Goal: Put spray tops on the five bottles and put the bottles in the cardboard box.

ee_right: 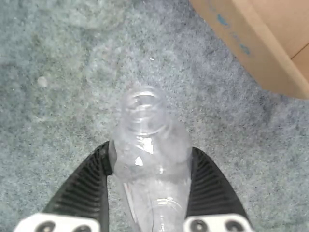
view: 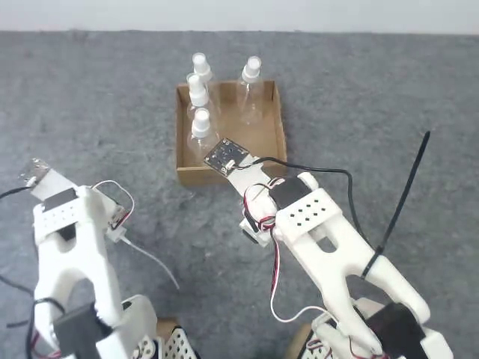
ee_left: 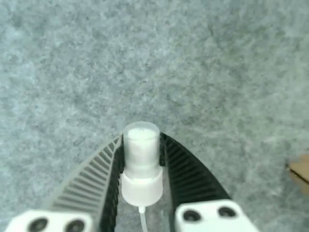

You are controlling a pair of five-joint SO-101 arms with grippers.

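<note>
Carpet (view: 374, 90) of mottled grey, short-piled and matted, covers the whole work surface. Along the top edge of the high view runs a pale strip of wall (view: 239, 15).

The cardboard box (view: 278, 127) lies open at upper centre of that view. Four clear bottles with white tops stand upright there: one (view: 200, 123) toward the box's lower left, one (view: 197, 90) above it, one (view: 251, 71) at the upper right, and one (view: 200, 69) at the upper left. Whether that last bottle stands inside the far wall or just behind it is hard to tell.

In the left wrist view the left gripper (ee_left: 141, 139) pinches a white spray top (ee_left: 141, 164) between its ribbed black fingers, with its thin tube trailing toward the camera, above bare carpet.

In the right wrist view the right gripper (ee_right: 149, 150) clamps a clear uncapped bottle (ee_right: 145, 125), its open neck pointing away from the camera. A corner of the box (ee_right: 251, 43) sits at the upper right of that frame.

In the high view the right arm (view: 322, 224) reaches up to the box's lower edge. The left arm (view: 71, 247) stands at lower left, well apart from the box. A black cable tie (view: 404, 194) sticks up at the right.
</note>
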